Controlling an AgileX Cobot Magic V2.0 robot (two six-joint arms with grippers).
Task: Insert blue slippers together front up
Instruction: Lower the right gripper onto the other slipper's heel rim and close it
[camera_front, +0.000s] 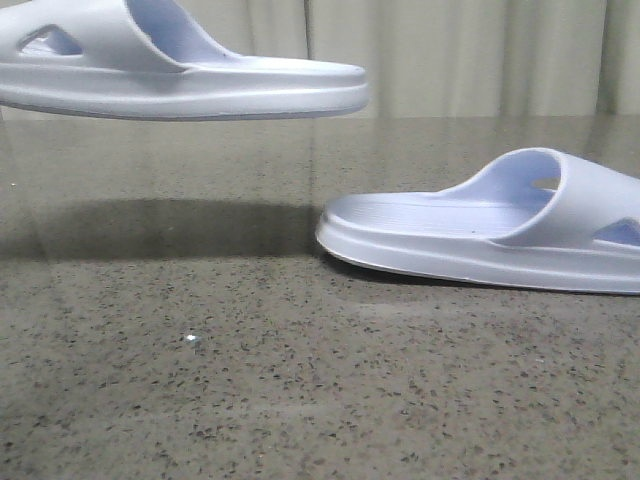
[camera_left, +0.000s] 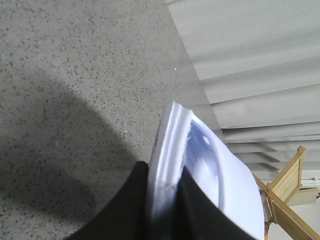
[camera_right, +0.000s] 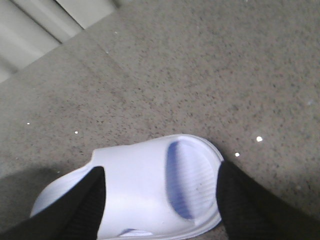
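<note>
Lifting: left slipper (camera_front: 180, 70) hangs level in the air, clear of the speckled stone tabletop (camera_front: 250, 400), its shadow below it.
Resting: right slipper (camera_front: 490, 230) lies flat on the tabletop, lower and well apart from the raised one.
Long axes: both run side to side across the front view, open heels toward each other, straps outward.
Left gripper (camera_left: 165, 200): clamped narrow on the raised slipper's sole edge.
Right gripper (camera_right: 160, 200): fingers spread wide, straddling the resting slipper's strap; whether they press it, I cannot tell.
Nearer arm: each has its own slipper.
Writing: none readable.
</note>
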